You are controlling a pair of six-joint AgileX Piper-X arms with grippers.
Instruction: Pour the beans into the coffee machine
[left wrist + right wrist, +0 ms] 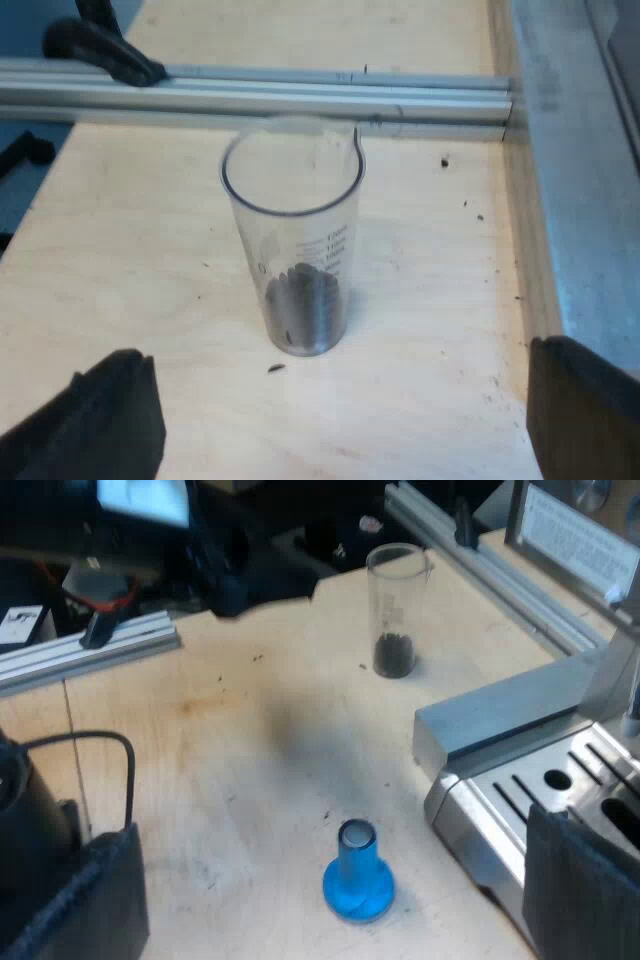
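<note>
Left wrist view: measuring glass (pixel 292 250) upright on the wooden counter (pixel 120 250), clear plastic with a printed scale, a shallow layer of dark beans (pixel 303 305) at the bottom, one stray bean (pixel 275 368) just beside its base. Close beyond it, metal rail (pixel 250 92); bare wood all round otherwise. Spread wide, left jaws hovering short of the glass, gripping nothing. Right wrist view: blue tamper (pixel 358 872) standing near the espresso machine (pixel 540 780), glass well apart beyond. Wide open too, right jaws, empty, poised above the counter.
</note>
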